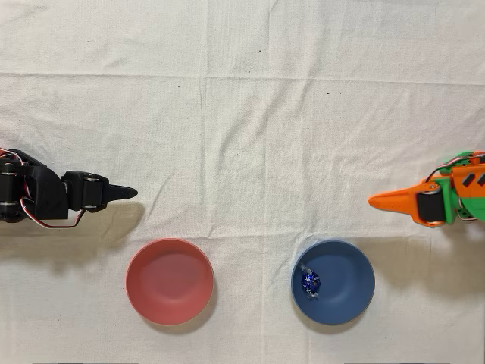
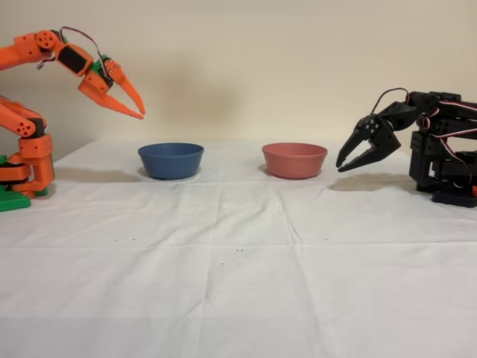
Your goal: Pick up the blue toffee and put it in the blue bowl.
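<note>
The blue toffee (image 1: 311,283) lies inside the blue bowl (image 1: 333,281), toward its left side in the overhead view; its shiny foil shows against the matte bowl. In the fixed view the blue bowl (image 2: 171,160) stands left of centre and its wall hides the toffee. My orange gripper (image 1: 373,201) hovers up and to the right of the bowl, clear of it, with its fingertips together and nothing held. Seen from the side, the gripper (image 2: 141,114) hangs high above the cloth, pointing down to the right, just left of the bowl.
A red-pink bowl (image 1: 169,280) sits left of the blue one in the overhead view, with nothing in it. The idle black arm (image 1: 45,196) rests at the left edge. A white cloth (image 1: 242,114) covers the table.
</note>
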Controlling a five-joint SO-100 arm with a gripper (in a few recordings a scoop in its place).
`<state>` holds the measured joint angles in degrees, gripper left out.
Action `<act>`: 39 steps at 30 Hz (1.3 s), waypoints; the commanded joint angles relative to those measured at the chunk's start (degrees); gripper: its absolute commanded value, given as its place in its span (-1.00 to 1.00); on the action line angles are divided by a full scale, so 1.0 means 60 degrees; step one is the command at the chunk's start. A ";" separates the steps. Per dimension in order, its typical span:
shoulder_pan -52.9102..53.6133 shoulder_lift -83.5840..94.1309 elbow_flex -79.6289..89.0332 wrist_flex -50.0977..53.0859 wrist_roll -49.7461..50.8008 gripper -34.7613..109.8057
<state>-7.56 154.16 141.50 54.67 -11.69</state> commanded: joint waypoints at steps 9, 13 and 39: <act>0.0322 0.3135 0.3281 -0.0776 0.0469 -0.52; 0.0322 0.3662 0.3970 -0.0791 0.0762 -0.52; 0.0103 0.5493 0.6255 -0.1216 0.1538 -0.52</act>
<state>-5.89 186.68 180.09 47.02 -2.20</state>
